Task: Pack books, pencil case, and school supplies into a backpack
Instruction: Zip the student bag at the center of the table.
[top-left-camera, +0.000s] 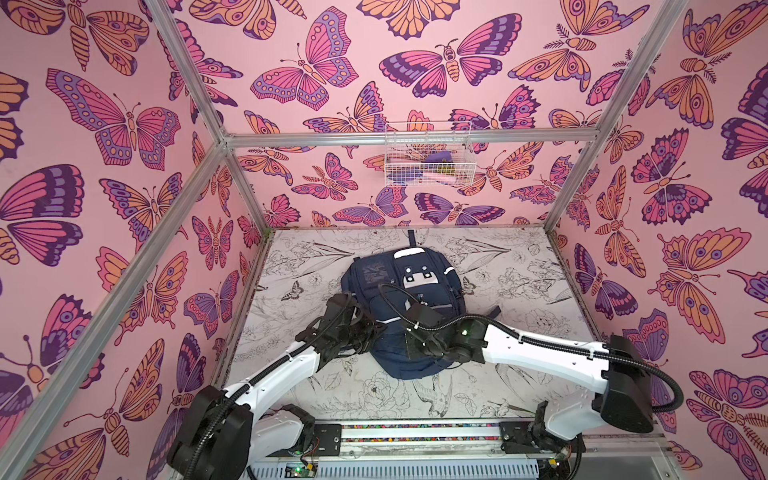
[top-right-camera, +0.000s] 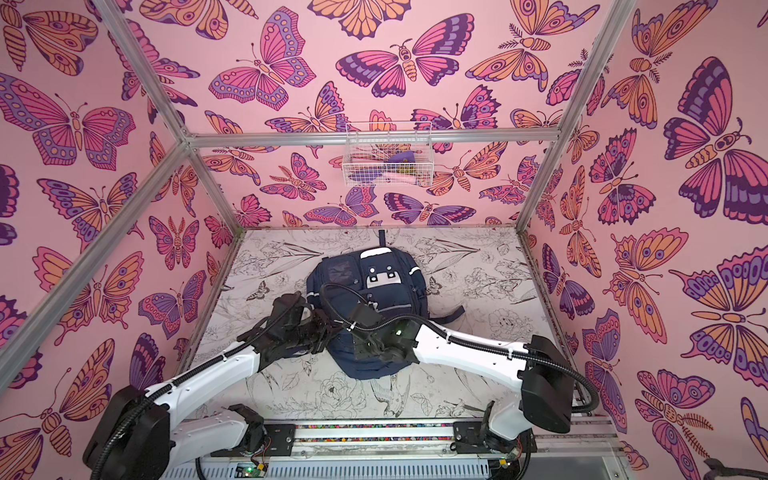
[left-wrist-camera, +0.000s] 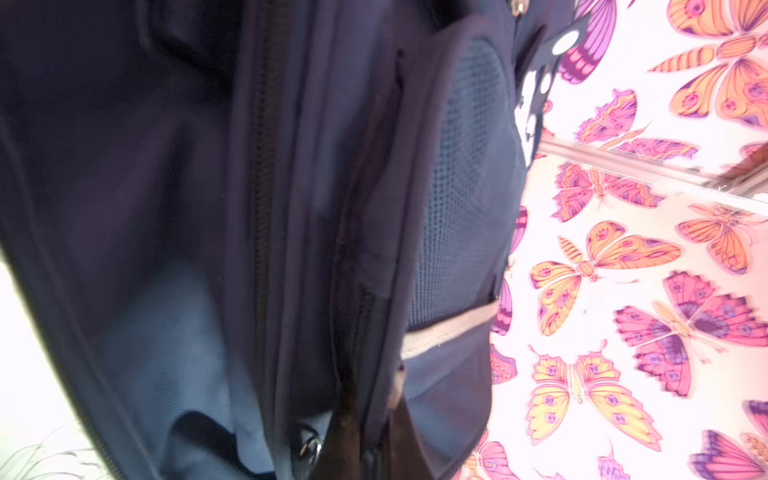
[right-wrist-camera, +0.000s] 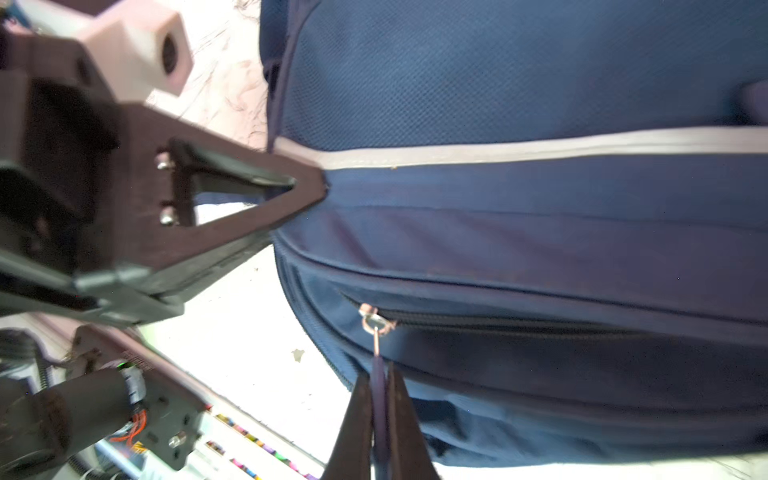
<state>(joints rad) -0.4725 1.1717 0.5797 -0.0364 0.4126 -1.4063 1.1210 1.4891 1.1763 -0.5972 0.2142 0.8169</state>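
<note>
The navy backpack lies flat in the middle of the table, white top tab toward the back wall. At its left side, my left gripper is shut on a fold of the backpack's fabric beside a zip; its tip touches the bag just under a white stripe. My right gripper is shut on the pull tab of a zip slider on the bag's near side. The zip behind the slider looks closed. Books, pencil case and school supplies are out of view.
A white wire basket hangs on the back wall and holds purple and pink items. Butterfly-patterned walls and metal frame posts enclose the flower-printed table. A backpack strap sticks out to the right.
</note>
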